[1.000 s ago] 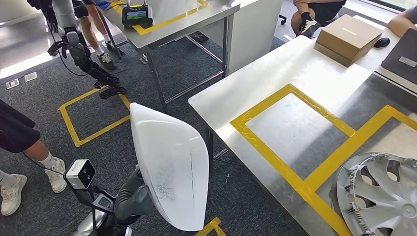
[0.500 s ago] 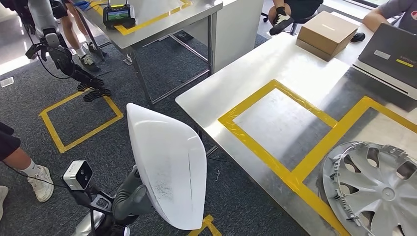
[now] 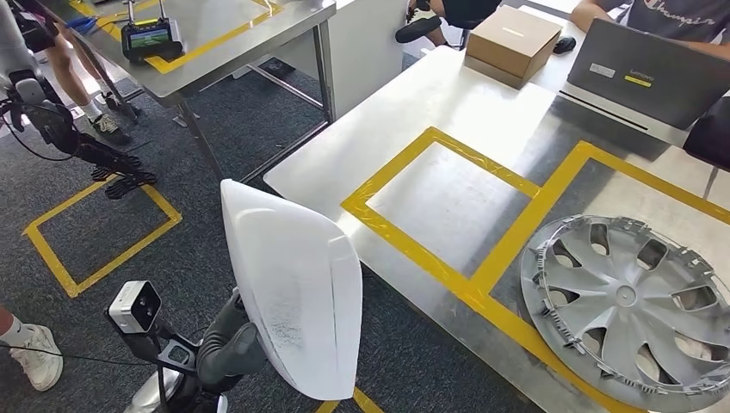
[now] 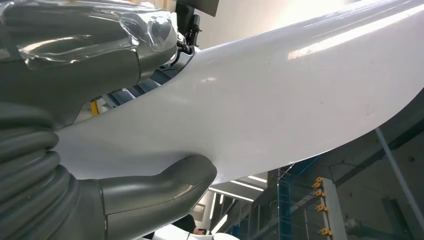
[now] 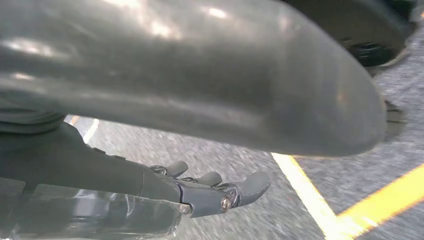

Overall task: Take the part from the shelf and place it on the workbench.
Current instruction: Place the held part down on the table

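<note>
Closest to you, your left hand (image 3: 231,344) grips the white part (image 3: 293,297) from below, holding it up on edge over the grey carpet (image 3: 172,258), just off the near corner of the table (image 3: 482,103). In the left wrist view the thick thumb (image 4: 165,185) presses one face of the white part (image 4: 260,105) while the rest of the left hand (image 4: 75,55) closes over the other face, so the fingers are pinching the panel between them. Your right hand (image 5: 200,192) hangs above the carpet and a yellow tape line (image 5: 310,200); its fingers (image 5: 252,184) lie side by side, lightly curled, holding nothing.

Just past the part, the table carries yellow tape rectangles (image 3: 448,185), and a silver wheel cover (image 3: 633,305) lies flat in the right-hand one. The part is not yet over the table surface. On the floor to the left you have a yellow tape square (image 3: 99,232), with a person's shoe (image 3: 34,357) near it.

Further back, a cardboard box (image 3: 514,39) and a grey laptop (image 3: 650,73) sit at the far end of the table. A second table (image 3: 224,52) beyond holds a handheld controller (image 3: 151,39), and another robot's arm (image 3: 60,129) hangs beside it.
</note>
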You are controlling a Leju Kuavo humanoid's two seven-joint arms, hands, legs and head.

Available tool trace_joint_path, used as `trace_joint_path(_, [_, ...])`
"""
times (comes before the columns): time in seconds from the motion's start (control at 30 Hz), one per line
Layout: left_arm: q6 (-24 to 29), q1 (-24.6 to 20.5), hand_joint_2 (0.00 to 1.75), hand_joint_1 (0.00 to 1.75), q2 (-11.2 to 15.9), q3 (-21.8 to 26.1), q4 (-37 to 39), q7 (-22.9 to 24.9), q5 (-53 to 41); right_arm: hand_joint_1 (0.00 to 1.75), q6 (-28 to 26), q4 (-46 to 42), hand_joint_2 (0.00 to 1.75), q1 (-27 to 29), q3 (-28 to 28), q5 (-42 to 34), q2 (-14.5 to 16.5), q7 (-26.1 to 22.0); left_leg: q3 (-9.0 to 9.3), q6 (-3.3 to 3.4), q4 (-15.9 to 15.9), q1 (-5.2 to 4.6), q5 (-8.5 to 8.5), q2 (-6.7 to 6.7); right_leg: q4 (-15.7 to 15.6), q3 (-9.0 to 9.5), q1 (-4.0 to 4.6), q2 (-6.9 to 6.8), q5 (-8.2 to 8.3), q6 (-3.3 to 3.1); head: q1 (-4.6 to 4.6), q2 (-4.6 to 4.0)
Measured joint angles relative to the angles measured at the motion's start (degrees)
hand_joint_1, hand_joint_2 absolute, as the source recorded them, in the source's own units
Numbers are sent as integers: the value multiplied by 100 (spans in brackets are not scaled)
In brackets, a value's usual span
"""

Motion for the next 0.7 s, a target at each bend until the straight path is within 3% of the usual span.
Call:
trace_joint_path(0.07, [-12,1,175,175,2,5,-4,1,-3,0,18,0,0,28,3,-33,3,21,-195,-57,462,33,-308,-253,-8,-3,-26,99,23,-64,-4,0])
trace_joint_path(0.13, [-16,11,175,175,9,7,-3,2,-5,0,24,0,0,35,5,-44,4,26,-557,-73,1267,36,-691,-402,-6,-15,-7,213,35,-99,-8,0])
trace_joint_path(0.17, [-16,15,175,175,13,7,-3,2,-5,0,25,0,0,40,7,-45,4,27,-698,-68,1566,35,-779,-420,-5,-18,6,282,39,-105,-8,0])
trace_joint_path(0.2, [-16,18,175,175,16,6,-3,2,-6,0,26,0,0,48,11,-46,5,28,-742,-52,1653,35,-749,-432,-5,-17,18,351,44,-112,-8,0])
trace_joint_path(0.23, [-16,19,175,175,16,6,-3,2,-7,0,26,0,0,55,17,-47,6,30,-666,-25,1491,34,-606,-451,-4,-12,29,424,48,-115,-8,0])
trace_joint_path(0.27, [-16,18,175,175,16,7,-3,2,-7,0,26,0,0,61,22,-48,8,31,-486,13,1124,31,-389,-502,-4,-4,38,498,52,-116,-8,0])
trace_joint_path(0.33, [-16,17,175,175,16,9,-3,2,-7,0,28,-2,0,58,29,-48,24,32,-94,104,322,26,-61,-744,-2,-8,42,631,69,-98,-3,0])
trace_joint_path(0.4, [-16,14,175,175,18,12,-4,2,-7,0,34,-3,0,57,32,-48,37,33,58,154,-6,1,8,-879,-2,-51,22,743,101,-45,-4,0])
trace_joint_path(0.47, [-17,9,175,175,15,19,-8,3,-7,0,40,-3,0,76,34,-48,38,34,68,171,-66,-8,37,-769,-12,-94,9,829,135,17,-12,0])
trace_joint_path(0.53, [-19,1,175,175,-1,25,-12,3,-7,0,49,-3,0,96,38,-48,41,37,104,204,-175,13,102,-631,135,-199,38,630,59,37,-1,0])
trace_joint_path(0.6, [-18,0,175,175,-14,29,-14,3,-8,0,56,-3,0,86,41,-48,37,38,116,227,-236,10,141,-475,743,-505,51,297,-239,11,16,0])
trace_joint_path(0.67, [-16,9,175,175,-15,31,-14,5,-9,0,57,-3,0,72,42,-48,29,39,92,233,-234,-4,144,-321,1518,-863,31,186,-549,18,21,0])
trace_joint_path(0.7, [-16,14,175,175,-15,29,-13,6,-10,0,57,-3,0,74,42,-48,26,39,85,232,-232,-7,144,-258,1737,-957,22,176,-616,43,21,0])
